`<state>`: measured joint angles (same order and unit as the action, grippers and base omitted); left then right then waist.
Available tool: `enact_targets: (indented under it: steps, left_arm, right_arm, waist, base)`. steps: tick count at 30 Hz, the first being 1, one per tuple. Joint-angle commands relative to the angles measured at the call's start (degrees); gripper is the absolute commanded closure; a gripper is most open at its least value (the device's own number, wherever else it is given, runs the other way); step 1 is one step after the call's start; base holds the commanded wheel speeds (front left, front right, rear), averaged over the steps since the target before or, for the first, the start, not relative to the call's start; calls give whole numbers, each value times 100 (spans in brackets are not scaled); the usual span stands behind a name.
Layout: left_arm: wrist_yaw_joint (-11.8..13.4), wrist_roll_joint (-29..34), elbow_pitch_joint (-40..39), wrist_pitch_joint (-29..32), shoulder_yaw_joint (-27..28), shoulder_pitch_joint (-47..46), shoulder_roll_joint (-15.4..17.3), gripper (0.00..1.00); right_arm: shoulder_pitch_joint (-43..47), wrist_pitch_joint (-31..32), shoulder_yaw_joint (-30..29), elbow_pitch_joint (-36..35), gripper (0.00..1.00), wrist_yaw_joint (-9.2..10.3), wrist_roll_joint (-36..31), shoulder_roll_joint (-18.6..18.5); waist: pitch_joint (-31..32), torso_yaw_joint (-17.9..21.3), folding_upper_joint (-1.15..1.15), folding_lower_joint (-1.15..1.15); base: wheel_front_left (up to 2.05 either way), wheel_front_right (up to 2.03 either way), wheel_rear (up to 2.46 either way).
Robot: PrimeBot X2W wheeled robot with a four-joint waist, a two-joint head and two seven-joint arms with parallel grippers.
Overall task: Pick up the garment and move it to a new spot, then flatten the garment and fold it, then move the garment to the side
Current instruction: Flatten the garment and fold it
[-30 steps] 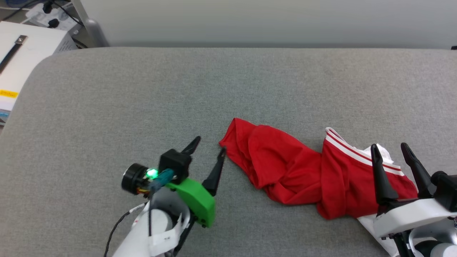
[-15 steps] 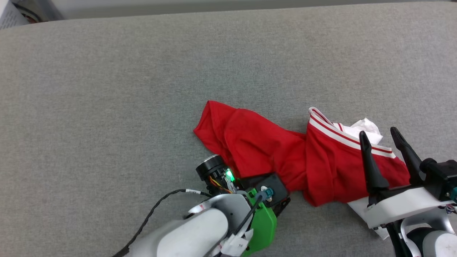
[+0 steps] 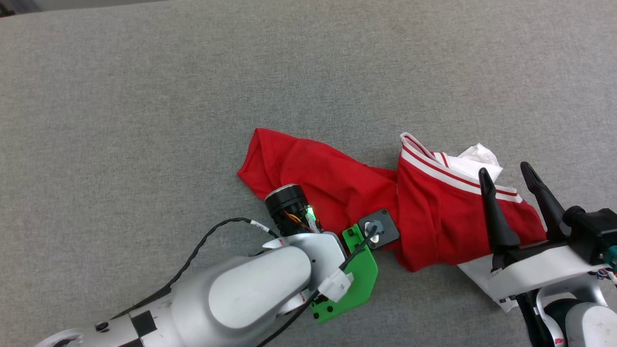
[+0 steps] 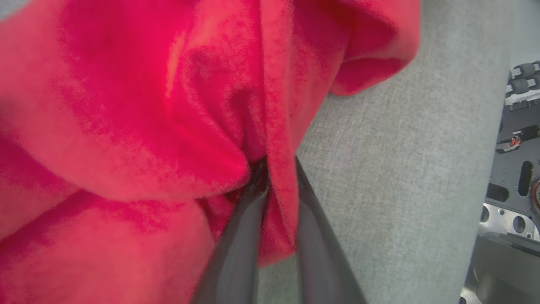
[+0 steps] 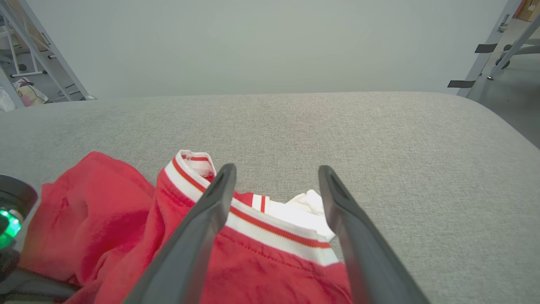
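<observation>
The garment (image 4: 126,126), soft matt red cloth, sits within the smooth, faintly glossy dark plastic left pincer (image 4: 277,165), coarse grey woven fabric covering the bench (image 4: 400,147) beside it.

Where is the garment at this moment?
In the head view, the garment lies crumpled on the grey surface, right of centre; the left gripper pinches its red fold and the open right gripper is over its striped end.
</observation>
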<state>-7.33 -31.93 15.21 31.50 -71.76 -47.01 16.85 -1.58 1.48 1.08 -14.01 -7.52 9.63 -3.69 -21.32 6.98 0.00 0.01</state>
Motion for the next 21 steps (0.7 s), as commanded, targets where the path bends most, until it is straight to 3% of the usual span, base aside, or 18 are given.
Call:
enact_targets:
  steps: [1, 3, 7, 15, 21]
  left_arm:
    - [-15, -89, 185, -74, -154, 201, 198, 100]
    - [-3, -179, 199, -419, -13, 201, 227, 100]
    - [308, -312, 82, -1084, 428, 331, 381, 100]
    - [1203, -706, -503, -1873, 1434, 796, 1239, 100]
    - [1553, -1124, -372, -2321, 2186, 898, 1670, 100]
  right_arm:
    - [-107, -62, -27, 32, 0, 3, 49, 18]
    - [-64, -76, -123, 46, 0, 3, 48, 24]
    - [44, -61, -335, 0, 0, 3, 26, 46]
    - [223, 111, -680, -125, 0, 3, 47, 72]
    - [208, 217, -697, -181, 0, 3, 102, 78]
  waist:
    - [84, -17, 0, -1]
    - [178, -88, 0, -1]
    - [425, -224, 0, -1]
    - [779, -531, 0, -1]
    - [702, -641, 0, -1]
  base:
    - [0, 0, 0]
    - [0, 0, 0]
    - [0, 0, 0]
    - [0, 0, 0]
    - [0, 0, 0]
